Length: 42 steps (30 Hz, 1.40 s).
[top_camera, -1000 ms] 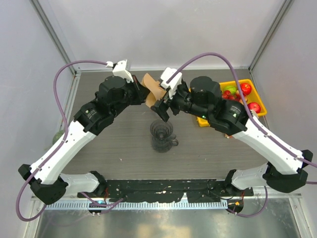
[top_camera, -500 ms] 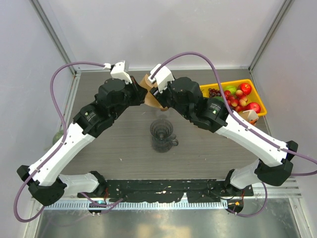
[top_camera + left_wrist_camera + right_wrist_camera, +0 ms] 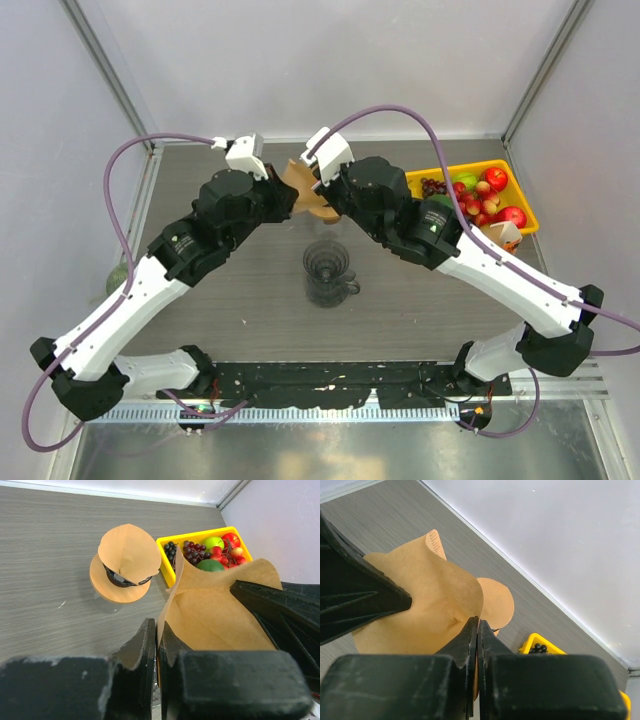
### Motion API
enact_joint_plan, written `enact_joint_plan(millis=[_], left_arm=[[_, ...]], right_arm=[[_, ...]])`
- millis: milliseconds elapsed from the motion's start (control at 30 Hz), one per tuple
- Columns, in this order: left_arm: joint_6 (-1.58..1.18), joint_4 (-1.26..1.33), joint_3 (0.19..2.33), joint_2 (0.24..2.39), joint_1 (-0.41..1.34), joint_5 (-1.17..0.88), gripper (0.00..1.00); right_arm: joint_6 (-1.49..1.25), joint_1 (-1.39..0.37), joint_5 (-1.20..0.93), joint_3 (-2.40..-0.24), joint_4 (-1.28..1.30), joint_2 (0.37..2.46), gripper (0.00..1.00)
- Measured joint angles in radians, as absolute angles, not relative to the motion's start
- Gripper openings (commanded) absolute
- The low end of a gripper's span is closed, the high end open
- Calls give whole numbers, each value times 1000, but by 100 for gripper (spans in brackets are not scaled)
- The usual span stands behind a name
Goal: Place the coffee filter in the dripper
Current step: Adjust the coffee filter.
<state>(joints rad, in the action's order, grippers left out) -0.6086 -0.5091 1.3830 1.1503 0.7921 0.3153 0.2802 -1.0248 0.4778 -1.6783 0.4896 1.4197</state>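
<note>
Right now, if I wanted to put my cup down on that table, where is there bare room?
Bare tabletop lies either side of the dripper, bordered by the left arm and the right arm. It is crowded behind the dripper: the left fingers and right fingers pinch the coffee filter, with the fruit tray far right.

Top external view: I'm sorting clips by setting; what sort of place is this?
Probably a lab test cell, not a kitchen: plain white panel walls, grey wood-grain table, yellow plastic tray of fruit.
</note>
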Motion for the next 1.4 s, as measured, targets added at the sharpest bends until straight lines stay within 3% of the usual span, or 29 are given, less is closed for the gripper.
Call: enact_joint_plan(millis=[133, 267, 367, 467, 600, 767, 900, 1100, 1267, 1400], left_arm=[[-581, -477, 1347, 1120, 792, 312, 19], [-538, -429, 1316, 1090, 792, 292, 37], [-513, -390, 1312, 1085, 792, 257, 39], [-503, -387, 1319, 1095, 792, 239, 31], [-492, -393, 1329, 1128, 792, 223, 3], [-482, -401, 1329, 1135, 801, 203, 0], [-458, -392, 1316, 1123, 812, 187, 28], [-379, -391, 1283, 1085, 809, 192, 55], [-273, -392, 1242, 1011, 774, 133, 63], [-206, -393, 1235, 976, 765, 51, 63]], right_arm=[[297, -1025, 447, -1627, 463, 1392, 5], [319, -1025, 392, -1584, 449, 1355, 5], [330, -1025, 346, -1571, 445, 1334, 5], [339, -1025, 309, -1570, 437, 1323, 5], [348, -1025, 285, -1563, 424, 1315, 5], [361, -1025, 303, -1555, 405, 1315, 5], [364, -1025, 317, -1554, 396, 1315, 5], [395, -1025, 267, -1519, 392, 1287, 5], [442, -1025, 171, -1509, 436, 1250, 5], [470, -1025, 103, -1509, 473, 1232, 5]])
